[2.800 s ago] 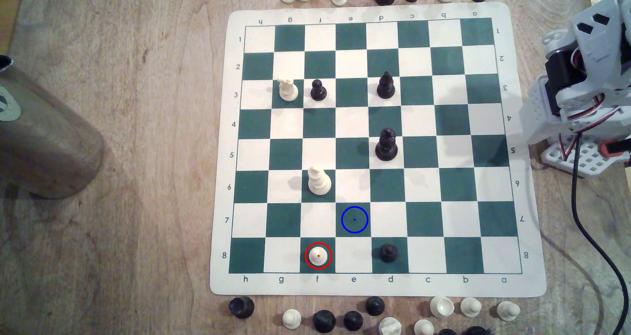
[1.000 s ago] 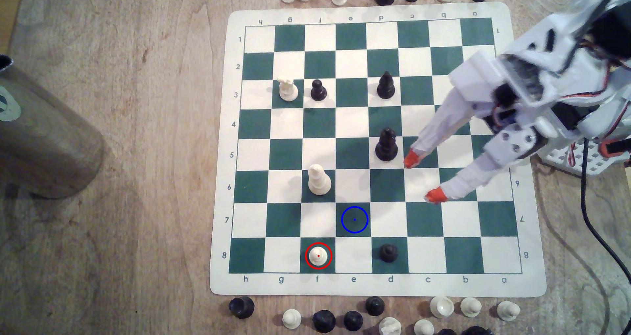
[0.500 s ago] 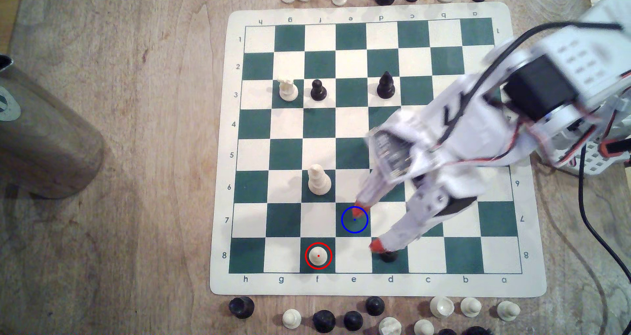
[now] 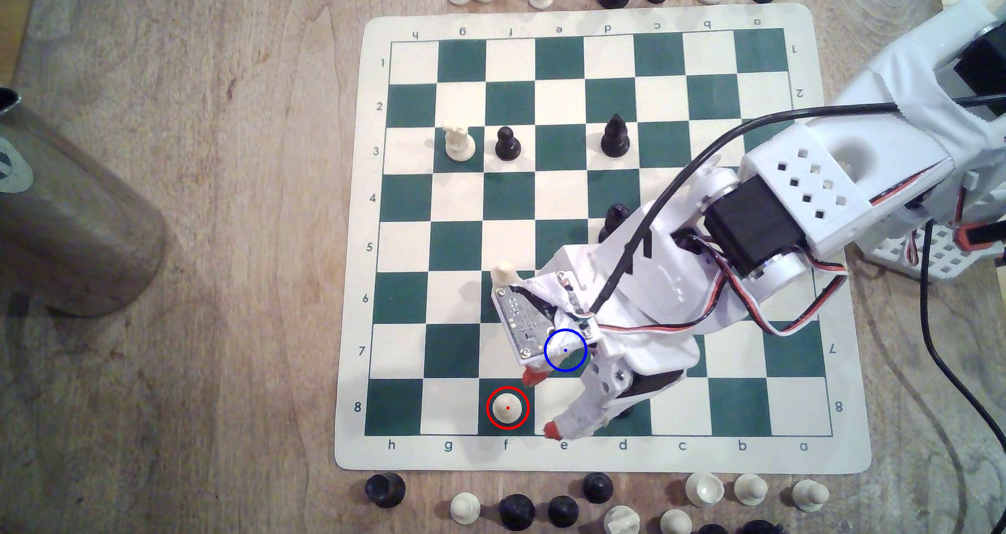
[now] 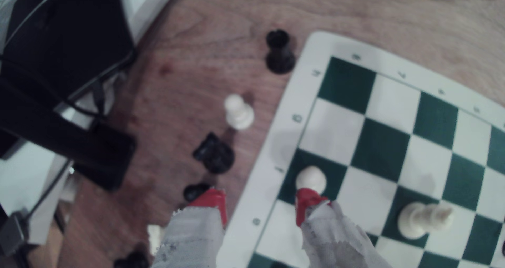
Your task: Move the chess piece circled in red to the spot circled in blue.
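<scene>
The chess piece circled in red, a small cream pawn point(image 4: 507, 408), stands upright on a green square in the board's near row. My gripper point(image 4: 541, 403) is open just to the exterior view's right of it. One red fingertip point(image 4: 531, 375) is above the pawn's square and the other point(image 4: 551, 430) is near the board's edge. In the wrist view the pawn point(image 5: 311, 178) sits just beyond one red fingertip point(image 5: 307, 199), outside the open gripper point(image 5: 259, 202). The spot circled in blue point(image 4: 562, 373) is mostly covered by the gripper body.
A tall cream piece point(image 4: 503, 274) stands close behind the gripper, partly hidden. A black pawn point(image 4: 626, 411) lies under the arm. More pieces point(image 4: 507, 143) stand farther up the board. Loose pieces point(image 4: 517, 512) line the table below the board. A metal cylinder point(image 4: 71, 213) is far left.
The arm swung out from the exterior view's right across the board, and the open gripper came down and left until it reached the circled pawn. No piece has moved.
</scene>
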You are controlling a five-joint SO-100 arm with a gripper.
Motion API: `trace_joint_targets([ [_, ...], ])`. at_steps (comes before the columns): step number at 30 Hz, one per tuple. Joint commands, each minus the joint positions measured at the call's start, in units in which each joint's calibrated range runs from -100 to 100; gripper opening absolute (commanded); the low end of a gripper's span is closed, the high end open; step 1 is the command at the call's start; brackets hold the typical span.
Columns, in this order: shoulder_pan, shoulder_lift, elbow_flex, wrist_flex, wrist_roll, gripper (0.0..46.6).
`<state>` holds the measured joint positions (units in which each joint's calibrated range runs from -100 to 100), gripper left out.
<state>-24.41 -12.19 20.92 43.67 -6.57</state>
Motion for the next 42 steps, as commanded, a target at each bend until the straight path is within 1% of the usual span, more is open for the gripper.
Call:
trace_joint_targets([
  [1,-0.1,1.1,-5.4,-1.4,0.0,14.0],
  [20,1.2,11.7,-7.9,-3.9,0.4,14.1],
  [29,2.5,15.2,-8.6,-4.5,0.5,14.1],
  [42,2.8,19.9,-9.5,-7.1,0.6,14.2],
])
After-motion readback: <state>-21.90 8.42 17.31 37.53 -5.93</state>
